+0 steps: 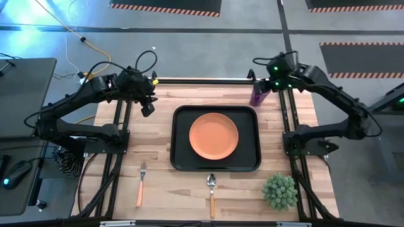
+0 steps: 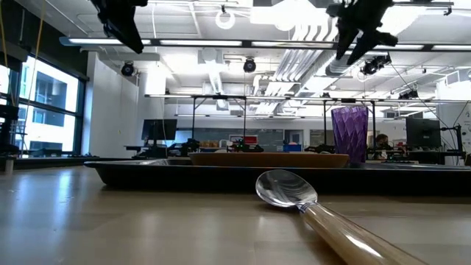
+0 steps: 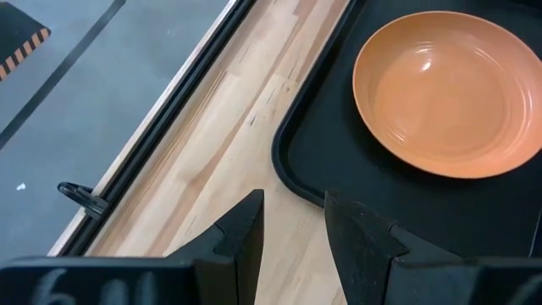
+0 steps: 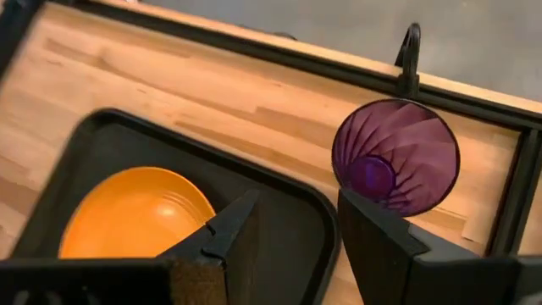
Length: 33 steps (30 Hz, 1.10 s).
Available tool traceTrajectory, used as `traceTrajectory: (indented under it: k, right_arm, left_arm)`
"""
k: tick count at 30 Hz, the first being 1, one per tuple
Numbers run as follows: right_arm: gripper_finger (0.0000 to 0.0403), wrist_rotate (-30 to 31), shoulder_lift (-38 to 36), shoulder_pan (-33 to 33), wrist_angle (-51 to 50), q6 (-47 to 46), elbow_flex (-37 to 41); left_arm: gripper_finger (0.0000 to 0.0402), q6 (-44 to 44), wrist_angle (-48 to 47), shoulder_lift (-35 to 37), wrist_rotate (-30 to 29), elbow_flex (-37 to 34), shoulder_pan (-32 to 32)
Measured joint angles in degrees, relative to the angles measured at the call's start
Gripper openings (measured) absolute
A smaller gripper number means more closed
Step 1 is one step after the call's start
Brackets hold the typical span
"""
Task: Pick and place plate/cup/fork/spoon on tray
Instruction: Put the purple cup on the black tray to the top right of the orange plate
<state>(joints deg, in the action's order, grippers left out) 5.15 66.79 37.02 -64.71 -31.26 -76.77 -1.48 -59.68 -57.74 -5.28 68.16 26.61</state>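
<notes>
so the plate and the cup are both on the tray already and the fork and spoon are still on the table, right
Not quite: only the plate is on the tray. The high view shows the cup standing on the table beside the tray's far right corner. The fork and spoon are on the table.

Overhead cam looks straight down; low cam sits at tabletop level; both share the large black rectangular tray.

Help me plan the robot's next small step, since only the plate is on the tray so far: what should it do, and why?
Probably lower the right tool over the cup. It hangs open just beside the cup, which stands upright on the table outside the tray. The plate already sits there.
</notes>
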Motion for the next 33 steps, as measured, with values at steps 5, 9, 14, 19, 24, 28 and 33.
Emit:
traceTrajectory:
  k: [5,9,14,19,24,28,33]
  right_arm:
    - [0.0154,-2.2,4.6,2.2,0.0,3.3,0.0]
    - [0.0154,-2.2,8.1,4.0,-0.2,4.8,0.0]
    - [0.0154,-2.2,11.9,5.9,-0.3,6.2,0.0]
    - [0.0154,-2.2,15.2,6.9,-0.4,7.5,0.0]
    - [0.0154,-2.2,17.7,7.0,-0.4,9.1,0.0]
    - [0.0154,-2.2,19.2,7.0,-0.4,9.3,0.0]
    - [0.0154,-2.2,21.0,7.0,-0.5,10.3,0.0]
  left_arm:
    - [0.0117,1.6,0.0,0.0,0.0,0.0,0.0]
    - [0.0117,1.9,0.0,0.0,0.0,0.0,0.0]
    - [0.0117,2.7,0.0,0.0,0.0,0.0,0.0]
    - [0.0117,3.2,0.0,0.0,0.0,0.0,0.0]
    - [0.0117,4.4,0.0,0.0,0.0,0.0,0.0]
    - [0.0117,4.5,0.0,0.0,0.0,0.0,0.0]
    - [0.0117,4.5,0.0,0.0,0.0,0.0,0.0]
